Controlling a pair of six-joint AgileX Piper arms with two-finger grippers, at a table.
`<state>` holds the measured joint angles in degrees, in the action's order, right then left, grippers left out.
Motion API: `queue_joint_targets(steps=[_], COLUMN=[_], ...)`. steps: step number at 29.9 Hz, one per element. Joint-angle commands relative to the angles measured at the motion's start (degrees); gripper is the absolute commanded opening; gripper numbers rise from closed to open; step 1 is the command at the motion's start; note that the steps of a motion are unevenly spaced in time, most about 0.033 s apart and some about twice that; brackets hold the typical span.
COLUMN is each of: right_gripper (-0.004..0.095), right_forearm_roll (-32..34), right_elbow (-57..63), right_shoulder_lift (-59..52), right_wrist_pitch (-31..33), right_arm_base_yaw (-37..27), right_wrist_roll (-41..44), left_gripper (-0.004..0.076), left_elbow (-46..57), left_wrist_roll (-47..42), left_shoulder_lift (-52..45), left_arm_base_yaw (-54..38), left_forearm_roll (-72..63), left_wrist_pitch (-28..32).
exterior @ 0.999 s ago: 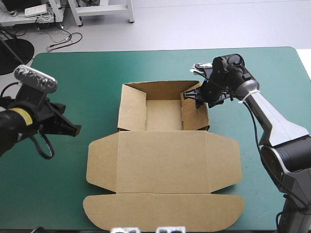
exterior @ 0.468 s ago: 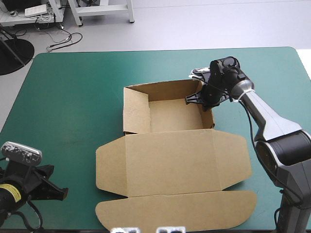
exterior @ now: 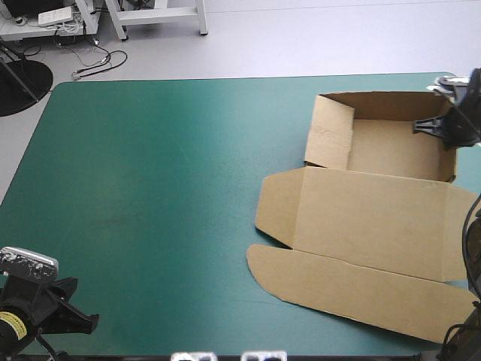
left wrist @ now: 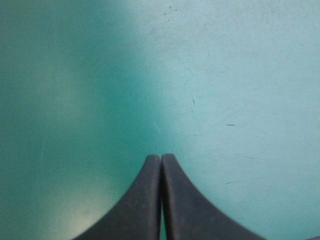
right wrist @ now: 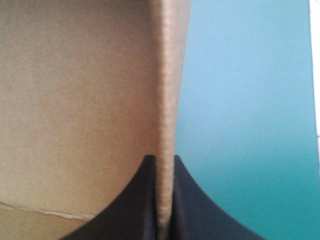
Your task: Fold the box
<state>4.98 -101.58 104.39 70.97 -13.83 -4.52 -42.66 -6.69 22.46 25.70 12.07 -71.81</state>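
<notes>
Two pincers we see: the right pincer point(right wrist: 164, 161) clamps the raised wall of the brown corrugated-board box point(exterior: 361, 218), whose lid runs partly out of view; the left pincer point(left wrist: 160, 159) is closed and empty above the scuffed teal-green surface point(exterior: 165, 173).

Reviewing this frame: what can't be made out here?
High view: box lid's right side is cut by the picture edge; right pincer too small to read against the tray wall.
Right wrist view: only one box wall shows.
Left wrist view: left pincer over teal-green cover; box unseen.

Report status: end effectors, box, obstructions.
Left end effector shut, empty, over teal-green cover, near left corner. Right end effector shut on box wall, far right. Tray open, lid flat. Nothing in the way.
</notes>
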Motion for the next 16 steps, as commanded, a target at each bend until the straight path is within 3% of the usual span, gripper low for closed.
queue_joint_targets(steps=[1, 6, 8, 13, 16], right_gripper=[0.0078, 0.0398, 0.0465, 0.0475, 0.0464], right_forearm_roll=[3.57, 8.2, 8.63, 8.69, 5.13], right_elbow=[-1.59, -1.59, -1.59, -2.21, -2.21], right_shoulder_lift=[-2.06, 0.72, 1.24, -0.21, -3.85], right_wrist_pitch=[0.76, 0.76, 0.76, 0.76, 0.76], right_arm_base_yaw=[-4.25, -6.19, -6.24, -6.24, -6.24], right_wrist_roll=[-2.25, -0.75, -0.75, -0.75, -0.75], left_gripper=[-0.001, -0.0009, -0.0009, -0.0009, -0.0009], left_elbow=[-1.34, -1.34, -1.34, -1.34, -1.34], left_wrist_roll=[-0.56, -0.56, -0.56, -0.56, -0.56], left_shoulder_lift=[0.55, 0.55, 0.55, 0.55, 0.55], left_arm_base_yaw=[0.3, 0.3, 0.3, 0.3, 0.3], left_forearm_roll=[0.92, 2.9, 4.05, 5.43, 5.32], left_wrist_pitch=[3.03, 3.06, 3.06, 3.06, 3.84])
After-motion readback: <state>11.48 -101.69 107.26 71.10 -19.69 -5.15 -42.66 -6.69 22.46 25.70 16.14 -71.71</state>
